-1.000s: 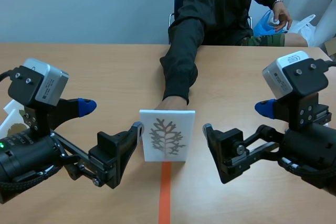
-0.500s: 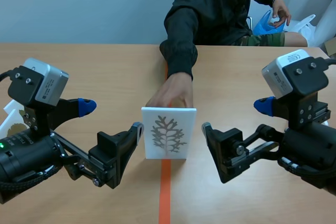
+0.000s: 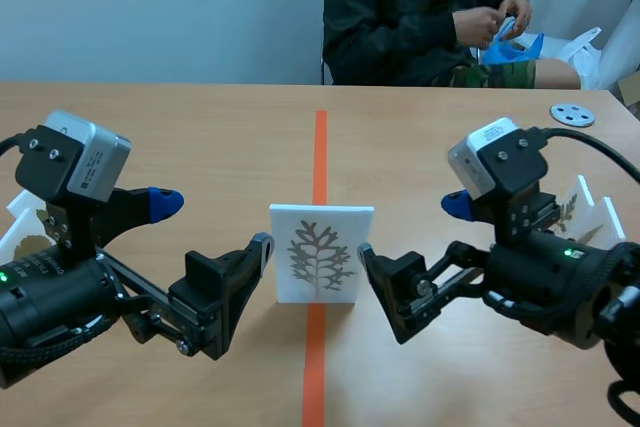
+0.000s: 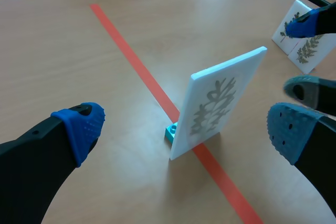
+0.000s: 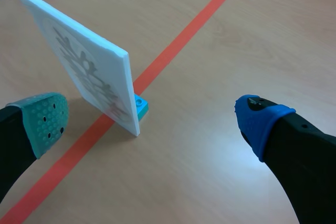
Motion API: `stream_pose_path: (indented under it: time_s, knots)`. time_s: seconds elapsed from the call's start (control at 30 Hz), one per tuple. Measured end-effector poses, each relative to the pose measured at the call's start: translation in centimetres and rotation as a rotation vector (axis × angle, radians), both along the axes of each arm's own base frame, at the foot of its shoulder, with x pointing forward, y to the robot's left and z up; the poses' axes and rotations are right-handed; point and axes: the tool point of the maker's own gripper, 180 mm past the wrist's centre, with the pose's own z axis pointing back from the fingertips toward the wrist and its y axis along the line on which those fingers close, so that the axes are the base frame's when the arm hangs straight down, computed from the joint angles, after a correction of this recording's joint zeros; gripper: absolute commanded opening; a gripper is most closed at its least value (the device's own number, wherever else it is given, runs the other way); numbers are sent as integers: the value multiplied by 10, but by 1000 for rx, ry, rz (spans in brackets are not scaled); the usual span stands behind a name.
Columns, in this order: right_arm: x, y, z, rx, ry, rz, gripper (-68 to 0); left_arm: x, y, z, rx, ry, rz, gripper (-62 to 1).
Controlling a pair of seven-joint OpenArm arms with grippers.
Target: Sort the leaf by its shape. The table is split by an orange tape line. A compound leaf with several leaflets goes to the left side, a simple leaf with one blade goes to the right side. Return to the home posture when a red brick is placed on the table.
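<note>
A white card [image 3: 320, 253] with a grey, many-branched leaf printed on it stands upright on the orange tape line [image 3: 320, 147] at mid-table. A small blue block [image 4: 171, 130] holds its foot. My left gripper [image 3: 210, 227] is open just left of the card, which stands ahead between its fingers [image 4: 79, 127] without touching them. My right gripper [image 3: 415, 237] is open close to the card's right side. In the right wrist view the card [image 5: 89, 72] stands ahead of the open gripper [image 5: 152, 119], nearer its grey-green finger pad [image 5: 44, 119].
More leaf cards stand at the left table edge [image 3: 20, 227] and behind my right arm [image 3: 585, 207]. A metal disc [image 3: 571, 114] lies far right. A person [image 3: 420, 7] sits across the table, hands off it.
The person's hand let go of the card and drew back off the table. My right arm moved left, closer to the card. The left arm stayed put.
</note>
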Motion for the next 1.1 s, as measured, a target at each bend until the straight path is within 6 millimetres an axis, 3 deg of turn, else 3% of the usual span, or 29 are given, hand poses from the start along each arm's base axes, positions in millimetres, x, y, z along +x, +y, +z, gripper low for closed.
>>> stream_pose_path:
  time_s: [0.4,0.67,0.9,1.1]
  knots:
    - [3,46,-59,-86,-23,211,4,0,0,0,0,0,0,14]
    - [0,75,-76,-70,-35,275,4,0,0,0,0,0,0,14]
    - [1,83,-73,-52,-43,271,-277,0,0,0,1,0,0,14]
    - [0,82,-73,-55,-41,271,-355,0,0,0,1,0,0,14]
